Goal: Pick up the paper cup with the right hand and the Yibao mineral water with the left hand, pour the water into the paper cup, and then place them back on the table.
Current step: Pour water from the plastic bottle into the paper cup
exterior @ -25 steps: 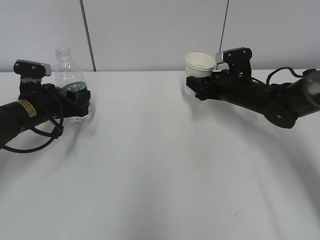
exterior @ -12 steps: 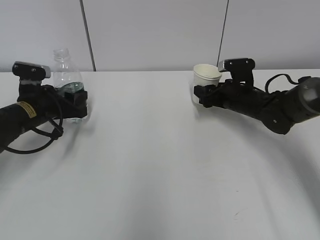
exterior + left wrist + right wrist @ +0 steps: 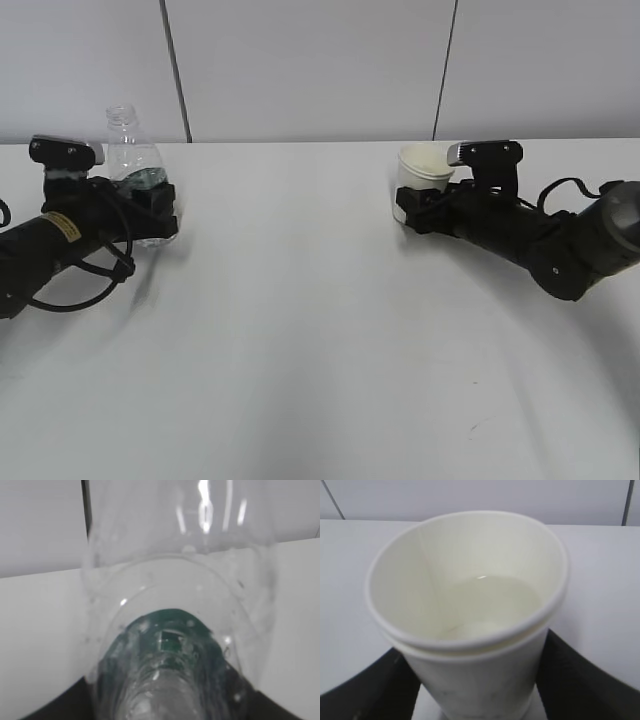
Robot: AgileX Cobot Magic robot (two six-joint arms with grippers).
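The Yibao mineral water (image 3: 132,165) is upright at the far left of the table (image 3: 300,330), capless. My left gripper (image 3: 150,208) is shut on its green-labelled body. The left wrist view is filled by the clear bottle (image 3: 175,595) with the green label (image 3: 167,630) low down. At the right, the white paper cup (image 3: 420,178) is upright with my right gripper (image 3: 412,212) shut on its lower wall. The right wrist view shows water (image 3: 492,600) in the cup (image 3: 470,680), with black fingers (image 3: 367,692) on both sides. Both sit low at the tabletop; I cannot tell whether they touch it.
A grey panelled wall (image 3: 300,70) rises behind the table's far edge. Black cables (image 3: 85,275) loop under the left arm. White tabletop lies between the two arms and toward the front.
The right arm has moved right and down with the cup. The left arm has lowered the bottle slightly. Both grips are unchanged.
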